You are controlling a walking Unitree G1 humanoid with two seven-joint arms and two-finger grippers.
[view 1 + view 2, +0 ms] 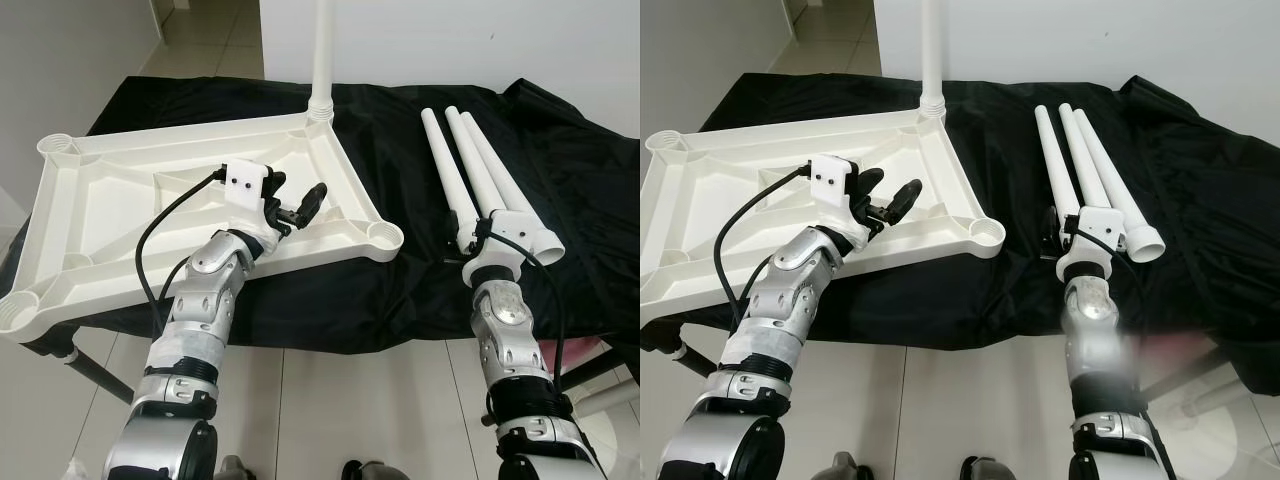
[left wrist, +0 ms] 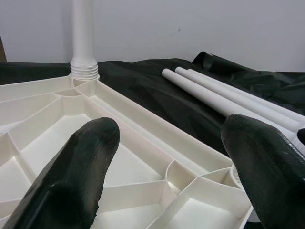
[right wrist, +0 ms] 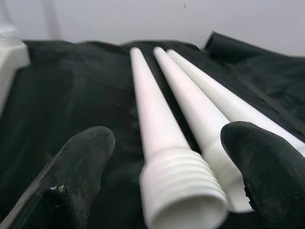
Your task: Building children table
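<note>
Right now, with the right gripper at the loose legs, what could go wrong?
The right gripper, open, straddles the threaded end of the nearest leg; the three legs touch, so closing may nudge its neighbours and roll them on the black cloth. The tabletop lies on the cloth, so the left gripper pressing on it could shift it.

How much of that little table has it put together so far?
One leg already stands screwed into a corner of the upturned tabletop. The right gripper is open around the threaded end of the next leg; the left gripper hovers open over the tabletop. Three loose legs remain to fit.
</note>
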